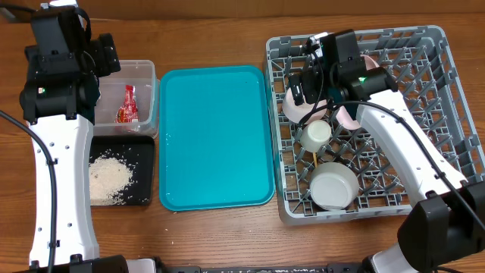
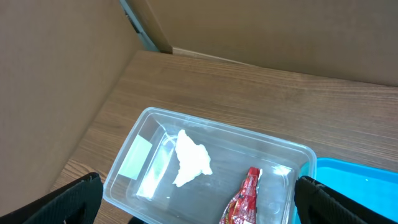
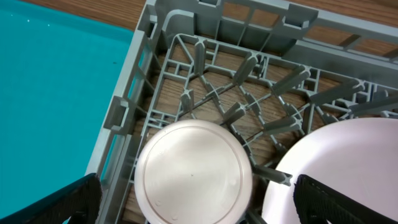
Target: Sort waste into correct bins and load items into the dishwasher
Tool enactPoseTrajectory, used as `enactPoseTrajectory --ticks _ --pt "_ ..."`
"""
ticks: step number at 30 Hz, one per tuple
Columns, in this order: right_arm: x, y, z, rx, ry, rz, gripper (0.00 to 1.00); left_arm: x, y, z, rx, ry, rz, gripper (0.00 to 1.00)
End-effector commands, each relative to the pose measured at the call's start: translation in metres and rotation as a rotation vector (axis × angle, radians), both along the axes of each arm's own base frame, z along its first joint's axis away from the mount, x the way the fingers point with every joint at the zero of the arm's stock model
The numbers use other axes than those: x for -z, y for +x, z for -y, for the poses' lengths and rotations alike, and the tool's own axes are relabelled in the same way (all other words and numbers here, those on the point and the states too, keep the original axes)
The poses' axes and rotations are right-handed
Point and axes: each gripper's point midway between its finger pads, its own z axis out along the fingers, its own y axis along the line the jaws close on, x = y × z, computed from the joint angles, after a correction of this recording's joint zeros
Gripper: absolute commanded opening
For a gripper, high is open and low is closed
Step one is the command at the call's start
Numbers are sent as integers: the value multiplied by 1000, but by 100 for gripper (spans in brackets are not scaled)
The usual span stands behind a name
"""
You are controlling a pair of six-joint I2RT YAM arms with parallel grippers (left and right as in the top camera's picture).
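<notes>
Pink plate [image 1: 348,117] mostly hidden beneath right gripper [image 3: 196,202]; both it and left gripper [image 2: 199,202] fully spread, empty.

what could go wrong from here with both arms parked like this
1. The open right pincer hangs close over the pink bowl and pink plate in the dish rack; lifting away at an angle might clip one and tip it off its pegs.
2. The left arm runs beside the black tray of loose rice; a sideways swing could nudge it and scatter grains.
</notes>
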Motion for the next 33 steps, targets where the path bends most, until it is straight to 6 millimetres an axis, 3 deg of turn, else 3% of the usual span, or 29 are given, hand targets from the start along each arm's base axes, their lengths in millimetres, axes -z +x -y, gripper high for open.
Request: enactPoseTrajectory --ticks 1,7,17,18,23,33 --pt "-4 0 0 3 13 8 100 -6 2 1 -2 -8 22 100" --pt "-32 -4 3 6 31 70 100 -6 2 1 -2 -8 22 100" --pt "-116 -30 11 5 89 263 100 -6 2 1 -2 -8 22 100" --pt "-134 -38 13 5 101 304 100 -6 2 1 -2 -8 22 100" --pt "-177 -61 20 4 133 412 100 -6 2 1 -2 -8 22 100" --pt "-249 -120 37 3 192 608 100 -6 2 1 -2 -8 22 100"
